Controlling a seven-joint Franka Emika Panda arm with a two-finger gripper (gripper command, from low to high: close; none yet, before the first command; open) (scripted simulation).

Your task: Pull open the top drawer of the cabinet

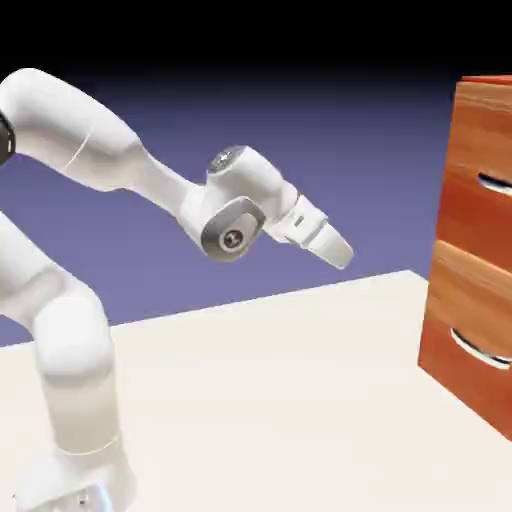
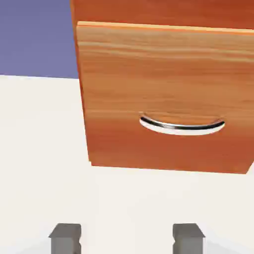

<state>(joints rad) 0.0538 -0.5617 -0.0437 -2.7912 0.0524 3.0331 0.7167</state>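
The cabinet [image 1: 478, 120] stands at the right edge of the exterior view, reddish-brown wood grain. Its top drawer [image 1: 470, 215] sits flush, with a silver handle [image 1: 496, 183] partly cut off by the frame. My gripper [image 1: 343, 256] hangs in mid-air well to the left of the cabinet, angled down toward it. In the hand view the two grey fingertips [image 2: 65, 237] stand wide apart, so the gripper [image 2: 127, 239] is open and holds nothing. That view is mostly filled by the lower drawer [image 2: 163, 74] and its curved handle [image 2: 181, 127]; the top drawer [image 2: 163, 10] shows only as a strip.
The lower drawer [image 1: 462, 320] with its own silver handle [image 1: 476, 350] lies under the top one. The cream table [image 1: 280, 400] stretches between the arm's base and the cabinet. A blue-violet backdrop is behind.
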